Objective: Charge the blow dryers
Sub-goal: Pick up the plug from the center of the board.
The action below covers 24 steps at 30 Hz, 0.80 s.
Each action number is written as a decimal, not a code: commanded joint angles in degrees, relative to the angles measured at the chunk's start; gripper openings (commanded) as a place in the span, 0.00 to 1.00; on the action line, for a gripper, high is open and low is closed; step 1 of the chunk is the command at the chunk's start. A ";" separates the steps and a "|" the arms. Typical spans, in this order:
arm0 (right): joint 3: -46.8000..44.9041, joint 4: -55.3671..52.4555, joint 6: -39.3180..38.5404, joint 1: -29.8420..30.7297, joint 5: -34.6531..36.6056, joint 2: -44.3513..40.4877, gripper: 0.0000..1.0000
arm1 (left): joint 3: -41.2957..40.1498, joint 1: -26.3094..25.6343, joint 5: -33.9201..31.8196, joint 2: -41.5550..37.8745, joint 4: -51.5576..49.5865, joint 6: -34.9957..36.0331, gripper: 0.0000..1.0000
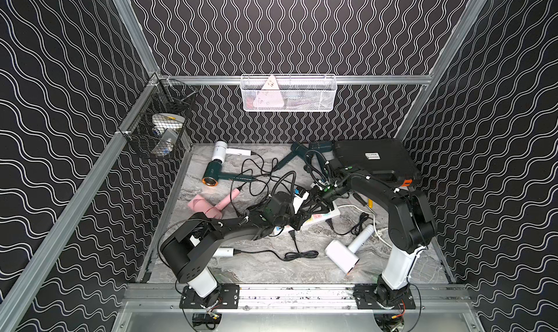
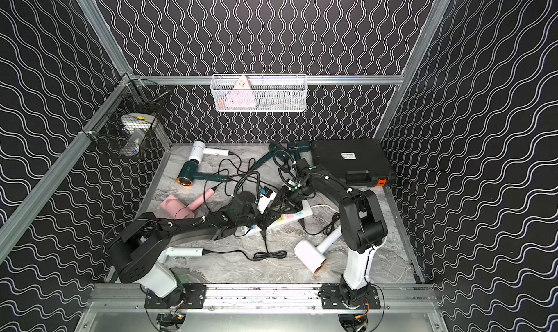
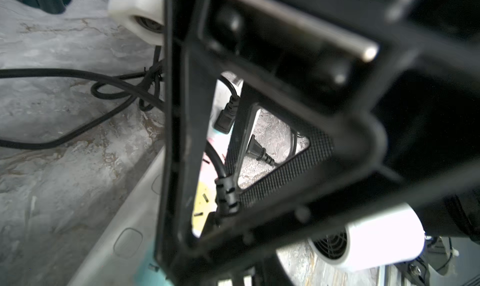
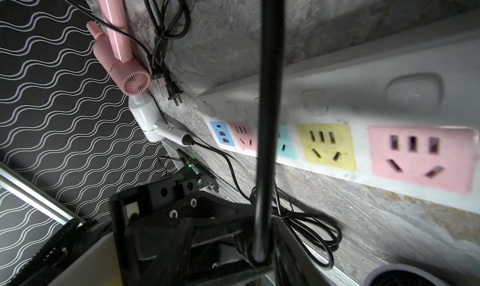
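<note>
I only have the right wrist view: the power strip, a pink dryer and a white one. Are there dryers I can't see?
Observer: Yes. A copper-ringed teal dryer lies beyond the pink dryer, farther back.
Operator: Any others?
Observer: A plain teal dryer and a second teal dryer lie farthest back, beside a black case.
Operator: And the left end effector?
Observer: It is above the power strip, with a black cord's ribbed collar between its fingers.
</note>
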 commanded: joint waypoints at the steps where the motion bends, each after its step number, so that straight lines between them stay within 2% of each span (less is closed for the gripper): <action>1: 0.12 -0.90 -0.97 0.47 -2.31 0.26 0.39 | 0.25 0.01 2.45 -0.37 2.66 2.40 0.00; 10: -0.78 -0.64 -1.85 0.56 -3.10 -0.72 0.34 | 0.86 0.35 4.00 0.22 2.21 2.93 0.00; 15: -1.31 -0.04 -2.75 0.73 -3.81 -0.72 0.20 | 0.83 1.44 7.16 0.68 3.39 1.94 0.00; 17: -1.44 0.19 -2.93 0.80 -3.51 -0.76 0.10 | 0.42 2.13 8.93 0.85 4.68 1.16 0.00; 19: -1.80 1.12 -2.93 0.74 -3.76 -1.15 0.07 | 0.29 2.60 10.02 0.96 5.27 0.71 0.00; 21: -2.04 1.82 -2.85 0.81 -3.69 -1.61 0.00 | 0.20 2.82 10.23 0.99 5.46 0.51 0.05; 24: -2.66 3.20 -2.39 0.81 -1.82 -2.78 0.00 | -0.16 3.38 10.29 0.60 6.05 -0.25 0.20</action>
